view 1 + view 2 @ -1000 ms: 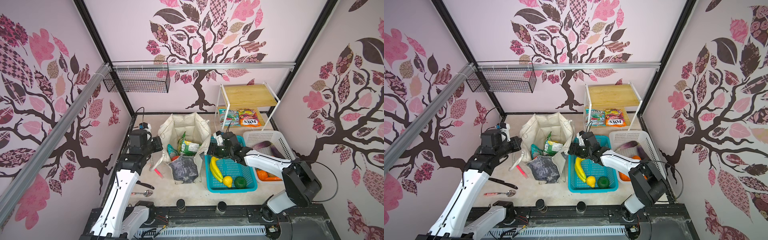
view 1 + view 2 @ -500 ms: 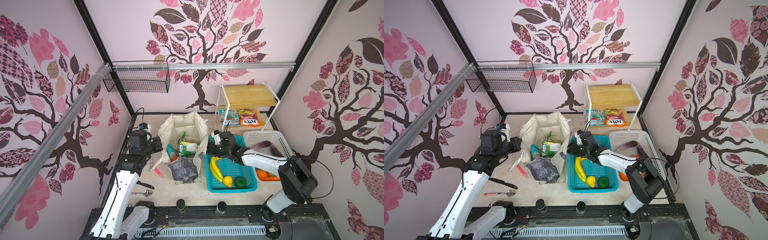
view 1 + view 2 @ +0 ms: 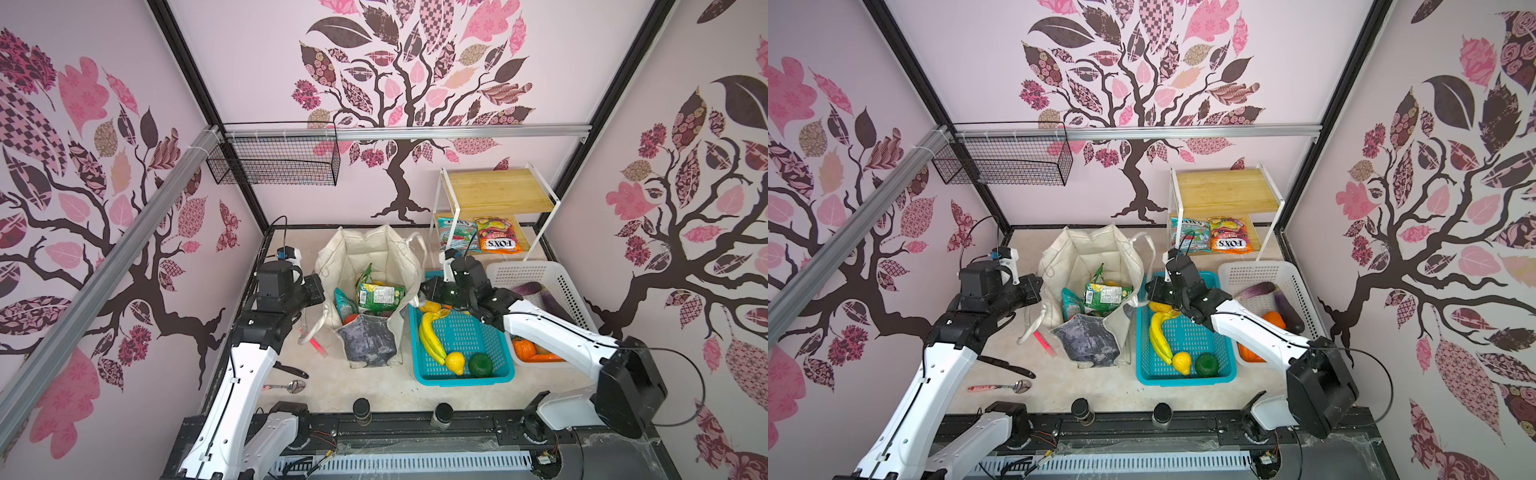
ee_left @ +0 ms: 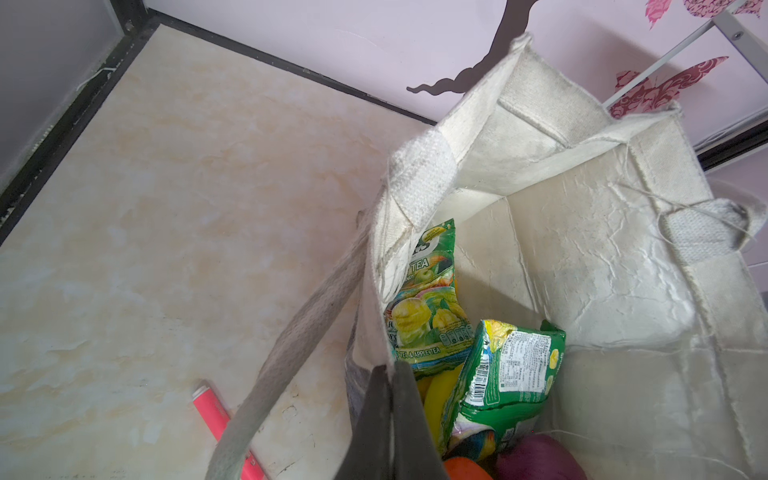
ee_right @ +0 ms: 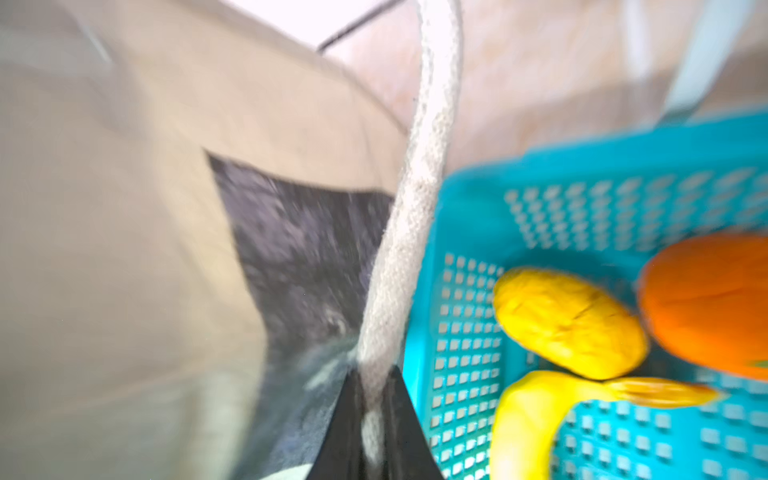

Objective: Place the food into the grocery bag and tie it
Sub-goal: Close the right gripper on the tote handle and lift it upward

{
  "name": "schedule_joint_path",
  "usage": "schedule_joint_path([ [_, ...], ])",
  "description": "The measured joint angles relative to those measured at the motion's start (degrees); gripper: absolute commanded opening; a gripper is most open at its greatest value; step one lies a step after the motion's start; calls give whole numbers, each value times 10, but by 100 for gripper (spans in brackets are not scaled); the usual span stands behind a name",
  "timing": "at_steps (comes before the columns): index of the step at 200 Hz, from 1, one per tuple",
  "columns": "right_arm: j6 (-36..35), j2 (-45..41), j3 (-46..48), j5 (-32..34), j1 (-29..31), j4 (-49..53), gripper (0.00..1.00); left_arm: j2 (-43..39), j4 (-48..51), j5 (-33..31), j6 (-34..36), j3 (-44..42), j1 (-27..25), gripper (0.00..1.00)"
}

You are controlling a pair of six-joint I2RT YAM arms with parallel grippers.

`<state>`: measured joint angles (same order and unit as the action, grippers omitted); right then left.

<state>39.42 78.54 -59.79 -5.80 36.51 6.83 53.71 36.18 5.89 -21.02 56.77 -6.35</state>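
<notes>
**Right jaws closed on bag strap; loading incomplete**

The grocery bag [image 3: 365,253] stood open-mouthed on the table between the two arms, with its right wall just beside the teal basket [image 3: 465,376]. Green snack packets [image 3: 380,296] and some fruit lay inside it. Bananas [image 3: 430,336], a lemon [image 3: 455,362] and a dark green fruit [image 3: 480,365] were in the teal basket, so the loading was judged unfinished.

In the left wrist view, the left gripper [image 4: 390,399] was closed, its jaws together at the bag's near rim and apparently pinching the canvas. In the right wrist view, the right gripper [image 5: 374,415] was closed around the cream strap handle [image 5: 415,208], which ran straight out from between the jaws. That view was blurred, so the depth of the bite could not be confirmed.

Recommendations for the step in hand, taken to be securing the handle:
- Seat the strap well inside the jaws before applying any pull.
- Draw the strap up and away from the basket wall, because the basket edge stood close enough to snag it.
- Use the left hold on the rim as a counter-anchor so the bag does not tip or fold shut.
- Keep the pull gentle, since the soft canvas would likely sag.
</notes>
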Motion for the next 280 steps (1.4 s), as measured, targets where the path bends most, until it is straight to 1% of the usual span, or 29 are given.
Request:
schedule_joint_path([
  [14, -25, -14, -43, 22, -1, 31, 0, 0, 1, 4, -2, 0, 0, 0],
  [45, -67, -25, -121, 46, -2, 89, 0, 2, 5, 8, -2, 2, 0, 0],
  [85, -91, -25, -168, 63, 2, 153, 0, 13, 16, 20, -6, 16, 0, 0],
  [112, -95, -25, -203, 78, 28, 183, 0, 16, 20, 38, -17, 25, 0, 0],
  [136, -95, -25, -223, 75, 58, 183, 0, 37, 16, 74, -28, 35, 0, 0],
  [155, -97, -25, -221, 76, 66, 181, 0, 47, 7, 96, -33, 36, 0, 11],
  [171, -99, -25, -214, 91, 66, 188, 0, 47, 8, 101, -38, 39, 0, 24],
  [208, -99, -25, -188, 106, 53, 196, 0, 45, 46, 78, -10, 94, 0, 60],
  [219, -99, -25, -184, 106, 51, 202, 0, 42, 57, 64, -10, 113, 0, 69],
  [222, -99, -25, -184, 106, 51, 204, 0, 40, 60, 63, -2, 118, 0, 70],
  [254, -99, -25, -181, 106, 45, 209, 0, 16, 88, 17, 4, 162, 0, 78],
  [280, -99, -28, -167, 106, 37, 213, 0, -21, 109, -8, -3, 159, 5, 79],
])
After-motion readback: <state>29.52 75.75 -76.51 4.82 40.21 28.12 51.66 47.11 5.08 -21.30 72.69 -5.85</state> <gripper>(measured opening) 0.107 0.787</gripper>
